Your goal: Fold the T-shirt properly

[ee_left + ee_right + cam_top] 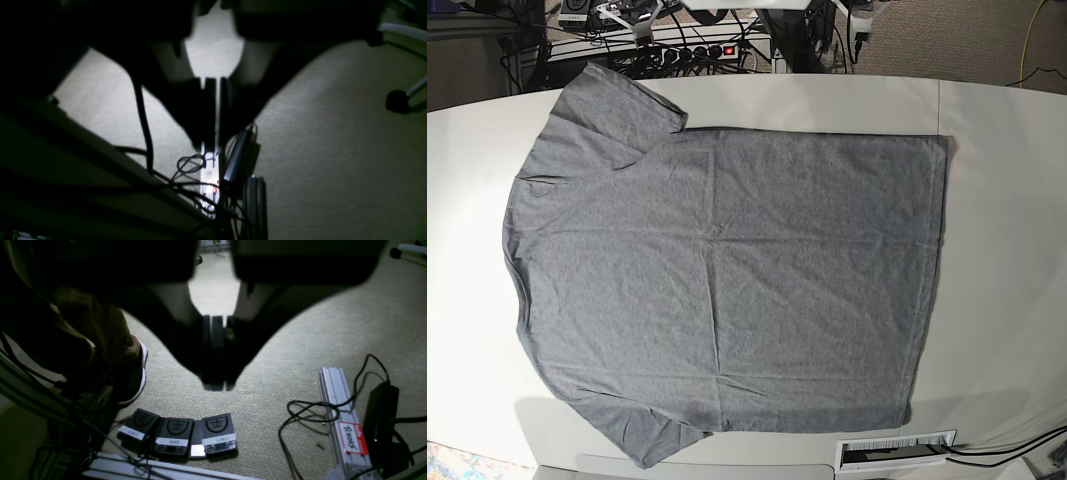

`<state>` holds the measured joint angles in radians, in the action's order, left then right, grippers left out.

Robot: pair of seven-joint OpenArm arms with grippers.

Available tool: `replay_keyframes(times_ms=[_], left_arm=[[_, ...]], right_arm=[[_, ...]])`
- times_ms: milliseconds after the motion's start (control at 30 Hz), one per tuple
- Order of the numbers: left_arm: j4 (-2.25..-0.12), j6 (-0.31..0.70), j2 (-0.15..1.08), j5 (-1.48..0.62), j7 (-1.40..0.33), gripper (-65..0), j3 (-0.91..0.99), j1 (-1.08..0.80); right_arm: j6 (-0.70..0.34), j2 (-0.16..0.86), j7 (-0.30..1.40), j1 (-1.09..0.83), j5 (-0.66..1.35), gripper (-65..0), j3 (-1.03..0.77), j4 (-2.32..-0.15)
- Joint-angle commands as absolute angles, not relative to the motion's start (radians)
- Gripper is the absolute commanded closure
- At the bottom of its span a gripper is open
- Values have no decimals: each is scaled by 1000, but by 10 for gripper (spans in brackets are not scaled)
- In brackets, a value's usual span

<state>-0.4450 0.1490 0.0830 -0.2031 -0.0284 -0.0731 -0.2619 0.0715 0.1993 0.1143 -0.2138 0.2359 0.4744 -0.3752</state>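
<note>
While the shirt (727, 290) lies spread flat and unfolded on the white table (1002, 250), collar end left and hem right in the base view, sleeves out at top and bottom, the ends of both arms show at the top edge there; each wrist view looks at carpet, the left gripper (213, 110) and right gripper (217, 353) pressed together, empty.

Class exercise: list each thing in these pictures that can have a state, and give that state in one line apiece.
T-shirt: spread flat on the table, unfolded, sleeves out.
Left gripper: jaws shut, empty, above the carpet.
Right gripper: jaws shut, empty, above the carpet.
Table: T-shirt covers most of it.
</note>
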Motion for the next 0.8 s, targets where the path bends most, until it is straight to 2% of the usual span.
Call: replay_keyframes(times_ms=[0, 433, 767], left_arm=[[-448, 153, 84, -202, -26, 0, -76, -269], [-448, 154, 84, -202, -26, 0, -76, -272], [-492, 154, 88, -133, -26, 0, -76, -332]], right_arm=[[75, 209, 105, -219, 234, 0, 476, -379], [75, 211, 111, -225, 234, 0, 476, -379], [74, 214, 115, -279, 156, 0, 476, -393]])
